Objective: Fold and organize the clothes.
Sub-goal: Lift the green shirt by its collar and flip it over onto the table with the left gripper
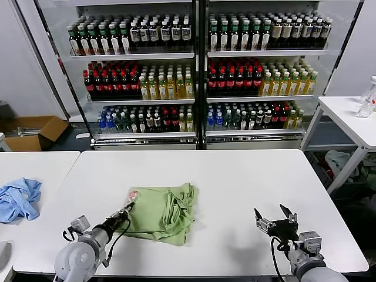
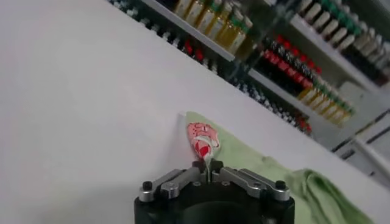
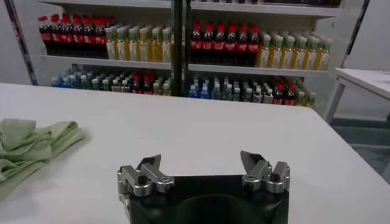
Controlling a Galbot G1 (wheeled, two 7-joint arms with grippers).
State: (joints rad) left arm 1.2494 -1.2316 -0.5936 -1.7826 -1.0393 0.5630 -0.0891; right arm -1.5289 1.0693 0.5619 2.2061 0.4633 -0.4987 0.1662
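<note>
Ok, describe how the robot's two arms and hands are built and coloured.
Both arms are rounded light grey shells ending in darker parts. The left hand is a slim black unit with silver linkage fingers fixed by dark screws; a black cable loops beside its wrist. The right hand has a black body, silver bolted links and dark pointed fingertips, with a black cable beneath.

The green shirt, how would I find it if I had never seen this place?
Look at the big white table in front of the drink shelves. The green shirt lies bunched in its left half, its pink-red printed corner pinched by the left pincer. The only other cloth is blue, on the next table.
</note>
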